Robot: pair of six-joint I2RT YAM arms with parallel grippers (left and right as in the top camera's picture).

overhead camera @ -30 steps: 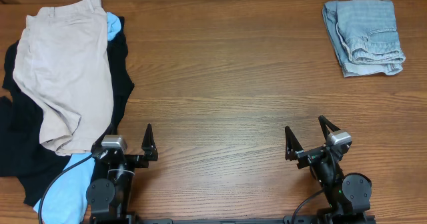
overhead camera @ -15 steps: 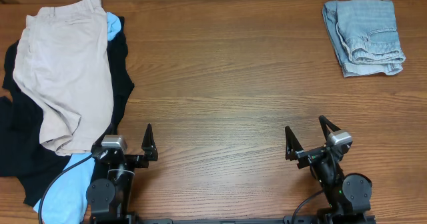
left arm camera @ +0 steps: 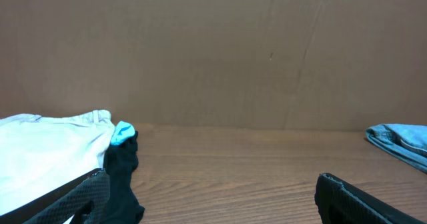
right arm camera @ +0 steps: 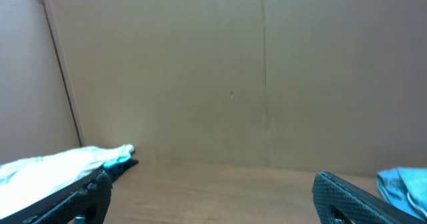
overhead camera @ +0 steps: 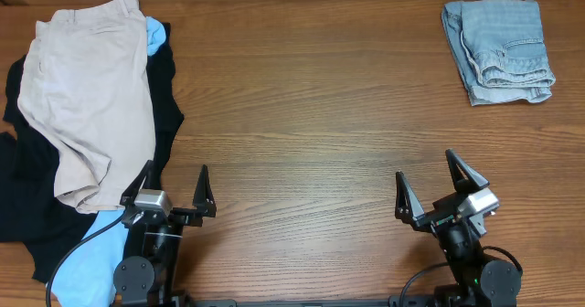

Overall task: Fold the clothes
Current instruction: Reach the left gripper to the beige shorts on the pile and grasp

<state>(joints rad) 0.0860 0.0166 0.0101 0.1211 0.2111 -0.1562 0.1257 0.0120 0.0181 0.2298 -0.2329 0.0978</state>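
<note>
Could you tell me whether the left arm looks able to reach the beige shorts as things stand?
Probably yes: the beige shorts lie uncovered on top of the black garment, close beside the open left hand, and nothing stands between them.

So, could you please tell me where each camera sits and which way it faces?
Overhead: above the table, looking straight down; left gripper and right gripper, both open, at the near edge.
Left wrist: low on the left arm, facing the cardboard wall; its fingers in the bottom corners.
Right wrist: likewise on the right arm; its fingers in the bottom corners.
Shared: both wrist views show beige shorts left, denim shorts right.
</note>
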